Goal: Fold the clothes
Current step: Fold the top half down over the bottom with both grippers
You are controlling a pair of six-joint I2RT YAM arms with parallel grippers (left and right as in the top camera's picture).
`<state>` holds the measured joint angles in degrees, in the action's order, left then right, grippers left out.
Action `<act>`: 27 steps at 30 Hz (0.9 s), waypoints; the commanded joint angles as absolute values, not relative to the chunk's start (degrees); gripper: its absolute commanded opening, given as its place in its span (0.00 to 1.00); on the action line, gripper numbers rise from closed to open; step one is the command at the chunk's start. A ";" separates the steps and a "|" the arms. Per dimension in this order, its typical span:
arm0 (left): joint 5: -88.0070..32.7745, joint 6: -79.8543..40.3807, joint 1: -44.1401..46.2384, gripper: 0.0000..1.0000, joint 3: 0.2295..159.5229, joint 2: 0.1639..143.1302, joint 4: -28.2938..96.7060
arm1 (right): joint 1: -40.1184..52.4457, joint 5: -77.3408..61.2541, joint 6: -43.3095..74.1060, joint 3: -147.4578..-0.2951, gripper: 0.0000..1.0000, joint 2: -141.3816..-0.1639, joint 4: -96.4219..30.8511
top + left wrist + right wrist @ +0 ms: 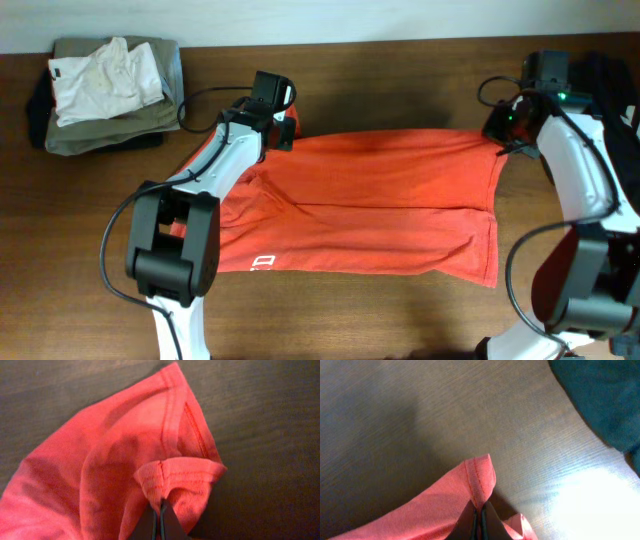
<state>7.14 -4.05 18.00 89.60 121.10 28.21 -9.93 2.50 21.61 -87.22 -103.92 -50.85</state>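
The red-orange T-shirt (380, 205) lies spread on the wooden table, partly folded, with a bit of white lettering at its front left edge. My left gripper (283, 130) is shut on the shirt's far left corner; the left wrist view shows its jaws (161, 510) pinching a hemmed fold of the shirt (110, 460). My right gripper (500, 138) is shut on the far right corner; the right wrist view shows its jaws (479, 512) pinching a hemmed edge of the shirt (445, 500).
A pile of folded khaki-grey garments (130, 125) with a white top (105, 80) on it sits at the far left. A dark teal cloth (600, 395) lies beyond the right gripper. Cables run along both arms.
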 commanded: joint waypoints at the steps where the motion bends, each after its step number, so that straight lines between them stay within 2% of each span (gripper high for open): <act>1: 8.43 -3.57 17.85 0.00 90.06 113.95 37.21 | -10.15 3.01 23.09 -87.64 0.04 -101.86 -56.07; 6: 8.40 -4.91 17.85 0.00 90.04 112.46 52.40 | -10.15 2.50 26.04 -87.55 0.04 -101.89 -67.77; 11: 8.19 -6.28 17.85 0.00 90.04 112.49 61.76 | -10.13 1.72 26.02 -87.35 0.04 -101.89 -74.37; 14: 4.89 -6.81 17.85 0.00 88.49 112.49 62.87 | -10.13 1.76 26.00 -86.00 0.04 -101.89 -77.30; 20: 2.74 -6.83 17.85 0.01 81.06 112.49 63.70 | -10.13 2.15 26.00 -79.81 0.04 -101.91 -75.40; 21: 2.74 -6.83 17.85 0.05 80.18 112.49 63.64 | -10.13 2.13 26.00 -78.24 0.10 -101.95 -74.41; 22: 2.63 -6.85 17.85 0.23 78.94 112.49 63.51 | -10.13 2.13 26.00 -76.77 0.23 -101.95 -73.28; 23: 2.04 -6.85 17.85 0.49 78.06 112.49 63.51 | -10.13 2.13 26.00 -75.85 0.32 -101.95 -72.77; 24: 1.26 -6.83 17.85 0.62 77.36 112.49 63.48 | -10.13 2.13 26.00 -75.07 0.58 -101.95 -72.53; 25: 1.04 -6.83 17.85 0.68 76.71 112.49 63.46 | -10.13 2.13 26.00 -74.59 0.75 -101.95 -72.55; 27: 1.10 -6.83 17.85 0.69 76.84 112.40 63.20 | -10.13 2.13 26.00 -74.52 0.89 -101.95 -72.55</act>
<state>2.00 -6.90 18.04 77.23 113.36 63.44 -9.98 1.26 25.67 -75.02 -102.80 -72.66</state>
